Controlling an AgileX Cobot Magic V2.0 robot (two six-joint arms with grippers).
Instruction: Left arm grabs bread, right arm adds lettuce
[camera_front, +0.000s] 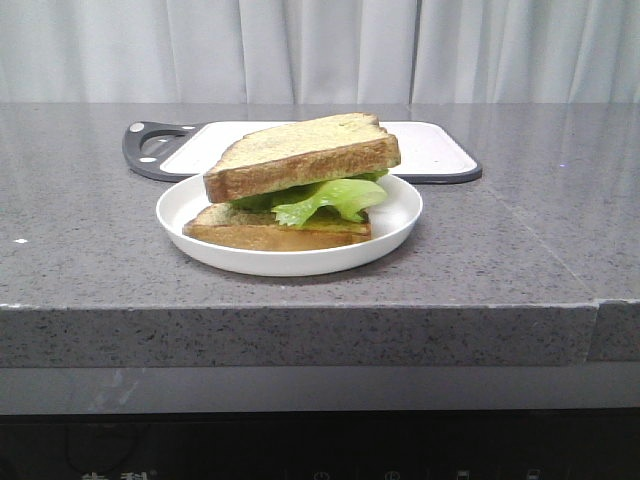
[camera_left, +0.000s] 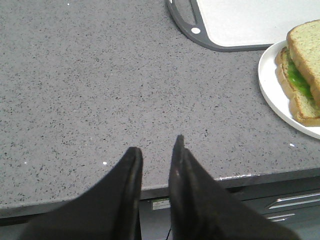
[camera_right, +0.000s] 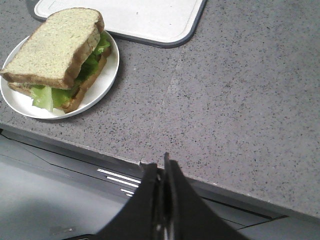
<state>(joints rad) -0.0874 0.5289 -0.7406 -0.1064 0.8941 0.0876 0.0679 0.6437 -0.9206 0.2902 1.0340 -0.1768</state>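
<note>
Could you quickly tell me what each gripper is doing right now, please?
Left gripper: open, holding nothing, over bare counter.
Right gripper: shut, holding nothing.

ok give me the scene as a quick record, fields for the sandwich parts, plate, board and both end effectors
top bread: thick slice, tilted, resting on the lettuce
lettuce: between the two slices, sticking out at the front
bottom slice: flat on the plate
plate: white, round, on the grey counter
cutting board: white with dark rim, behind the plate
left end effector: slightly open, empty, over the counter edge, away from the plate
right end effector: shut, empty, at the counter edge
</note>
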